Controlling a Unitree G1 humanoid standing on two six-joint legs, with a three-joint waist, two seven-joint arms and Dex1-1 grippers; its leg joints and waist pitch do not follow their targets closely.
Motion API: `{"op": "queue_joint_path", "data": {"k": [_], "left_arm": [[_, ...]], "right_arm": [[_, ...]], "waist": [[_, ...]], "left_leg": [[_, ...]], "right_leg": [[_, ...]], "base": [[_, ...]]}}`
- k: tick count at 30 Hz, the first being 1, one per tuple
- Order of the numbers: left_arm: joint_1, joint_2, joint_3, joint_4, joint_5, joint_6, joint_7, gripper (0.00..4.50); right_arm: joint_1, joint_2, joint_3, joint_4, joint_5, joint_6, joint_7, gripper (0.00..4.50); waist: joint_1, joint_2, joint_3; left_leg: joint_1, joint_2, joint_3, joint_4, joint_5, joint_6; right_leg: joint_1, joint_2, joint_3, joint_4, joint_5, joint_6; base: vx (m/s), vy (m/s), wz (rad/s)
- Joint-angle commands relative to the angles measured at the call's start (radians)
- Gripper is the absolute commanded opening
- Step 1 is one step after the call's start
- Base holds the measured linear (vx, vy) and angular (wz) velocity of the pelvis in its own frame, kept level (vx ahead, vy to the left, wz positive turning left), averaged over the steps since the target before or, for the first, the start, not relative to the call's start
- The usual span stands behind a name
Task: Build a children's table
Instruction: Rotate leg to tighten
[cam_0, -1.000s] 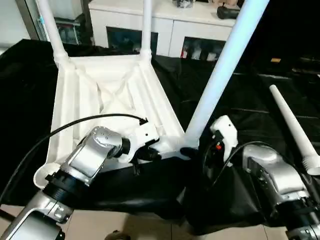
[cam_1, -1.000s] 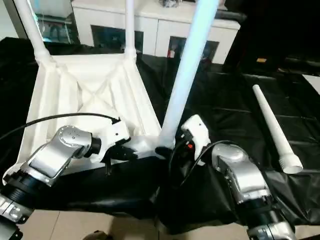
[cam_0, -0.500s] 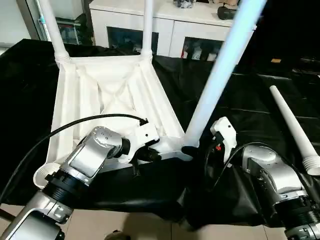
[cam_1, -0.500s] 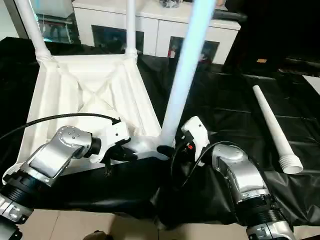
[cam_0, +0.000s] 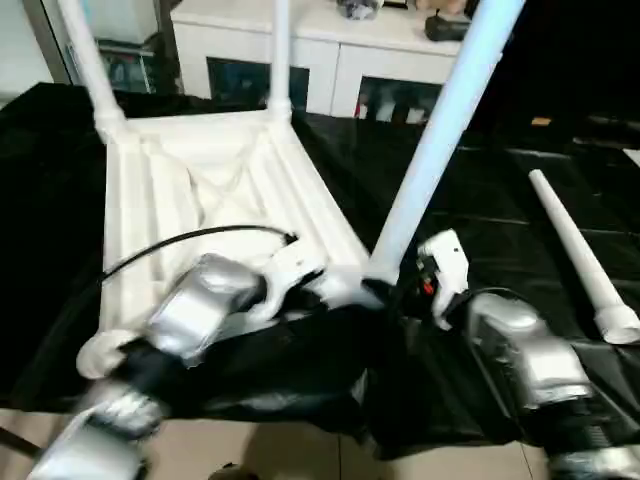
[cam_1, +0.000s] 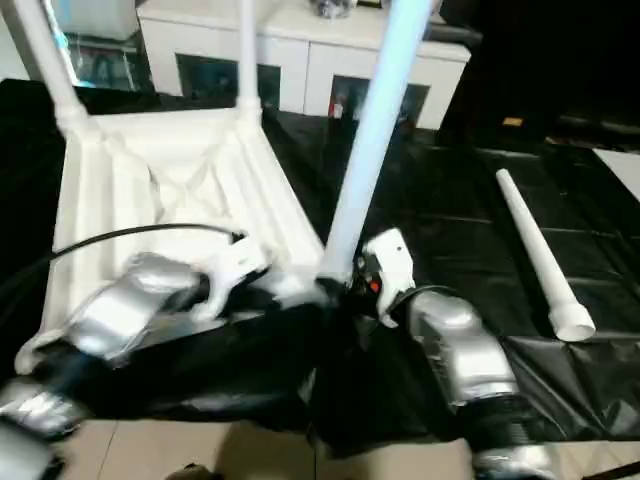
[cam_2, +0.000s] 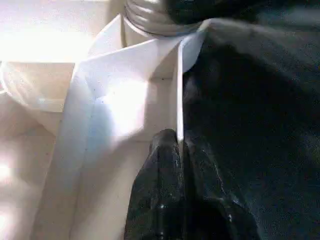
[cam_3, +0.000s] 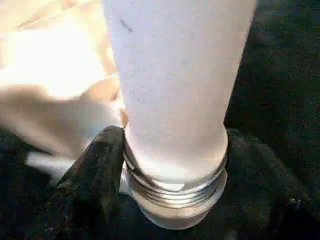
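With left fingers (cam_2: 165, 165) pinching tabletop (cam_2: 120, 100), right fingers (cam_3: 95, 175) flank leg (cam_3: 175, 90).

A black plastic sheet (cam_0: 480, 200) covered the counter, creased and glossy, and it hung in loose folds over the near edge. Below that edge lay a floor (cam_0: 300, 455) of pale beige tiles with a dark grout line. Along the far side stood a low white cabinet (cam_0: 330, 60) with dark glass doors (cam_0: 240, 80), small objects dimly visible behind the glass. Several dark items rested on the cabinet top, too blurred to identify. At the far left a glass-fronted unit (cam_0: 120, 60) with a metal frame showed bluish reflections. The room's far right corner (cam_0: 580, 60) was dark. Bright light fell from above, glaring off the white tabletop.
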Motion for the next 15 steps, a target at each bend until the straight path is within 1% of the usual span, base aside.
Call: {"op": "queue_joint_path", "data": {"k": [1,2,3,4,6,7,9,11,12,14,15], "left_arm": [[-0.046,-0.087,0.046,0.076,-0.004,0.021,0.151,0.0],[-0.063,-0.114,0.053,0.108,0.007,0.019,0.199,0.0],[-0.075,-0.137,0.056,0.136,0.016,0.009,0.236,0.0],[-0.083,-0.151,0.055,0.155,0.023,-0.002,0.257,0.0],[-0.101,-0.191,0.071,0.202,0.022,-0.035,0.315,0.0],[-0.108,-0.2,0.071,0.216,0.023,-0.044,0.321,0.0],[-0.118,-0.21,0.073,0.235,0.027,-0.05,0.33,0.0],[-0.127,-0.208,0.067,0.249,0.035,-0.058,0.321,0.0],[-0.125,-0.195,0.063,0.246,0.038,-0.063,0.307,0.0],[-0.122,-0.186,0.061,0.242,0.04,-0.067,0.296,0.0],[-0.122,-0.186,0.061,0.242,0.04,-0.067,0.296,0.0]], "right_arm": [[-0.024,0.071,-0.045,0.109,-0.012,0.031,-0.197,2.69],[-0.043,0.105,-0.065,0.143,-0.014,0.024,-0.267,2.69],[-0.062,0.134,-0.081,0.174,-0.017,0.012,-0.33,2.69],[-0.076,0.153,-0.092,0.195,-0.02,0.004,-0.371,2.69],[-0.105,0.191,-0.113,0.238,-0.04,-0.049,-0.481,2.69],[-0.12,0.193,-0.098,0.256,-0.062,-0.062,-0.496,2.69],[-0.136,0.203,-0.1,0.273,-0.074,-0.082,-0.511,2.69],[-0.159,0.222,-0.108,0.288,-0.063,-0.103,-0.477,2.69],[-0.162,0.232,-0.095,0.265,-0.05,-0.128,-0.409,2.69],[-0.157,0.236,-0.09,0.247,-0.042,-0.132,-0.389,2.69],[-0.157,0.236,-0.09,0.247,-0.042,-0.132,-0.389,2.69]], "waist": [[-0.006,0.006,-0.065],[-0.012,0.004,-0.066],[-0.012,0.004,-0.067],[-0.013,0.007,-0.067],[-0.015,0.009,-0.069],[-0.014,0.007,-0.072],[-0.013,0.008,-0.073],[-0.012,0.008,-0.074],[-0.01,0.005,-0.075],[-0.008,0.007,-0.075],[-0.008,0.007,-0.075]], "left_leg": [[0.034,0.063,-0.039,-0.083,-0.341,-0.066],[0.037,0.061,-0.039,-0.081,-0.362,-0.072],[0.036,0.06,-0.041,-0.081,-0.362,-0.072],[0.034,0.061,-0.042,-0.084,-0.365,-0.072],[0.034,0.062,-0.042,-0.087,-0.36,-0.071],[0.033,0.061,-0.041,-0.088,-0.34,-0.066],[0.029,0.059,-0.037,-0.088,-0.314,-0.045],[0.026,0.058,-0.036,-0.087,-0.303,-0.029],[0.023,0.06,-0.035,-0.087,-0.295,-0.02],[0.023,0.059,-0.034,-0.086,-0.277,-0.008],[0.022,0.059,-0.034,-0.086,-0.274,-0.006]], "right_leg": [[0.017,-0.065,0.038,-0.097,-0.376,-0.158],[0.011,-0.066,0.038,-0.1,-0.398,-0.15],[0.014,-0.066,0.037,-0.101,-0.4,-0.144],[0.014,-0.064,0.036,-0.104,-0.393,-0.132],[0.015,-0.062,0.034,-0.102,-0.354,-0.124],[0.019,-0.06,0.034,-0.099,-0.306,-0.125],[0.02,-0.058,0.036,-0.095,-0.257,-0.128],[0.024,-0.06,0.036,-0.094,-0.239,-0.131],[0.027,-0.062,0.036,-0.093,-0.231,-0.132],[0.028,-0.062,0.037,-0.093,-0.218,-0.136],[0.029,-0.062,0.037,-0.093,-0.218,-0.137]], "base": [[0.0,0.0,0.0],[0.0,0.0,0.0],[0.0,0.0,0.0],[0.0,0.0,0.0],[0.0,0.0,0.0],[0.0,0.0,0.0],[0.0,0.0,0.0],[0.0,0.0,0.0],[0.0,0.0,0.0],[0.0,0.0,0.0],[0.0,0.0,0.0]]}}
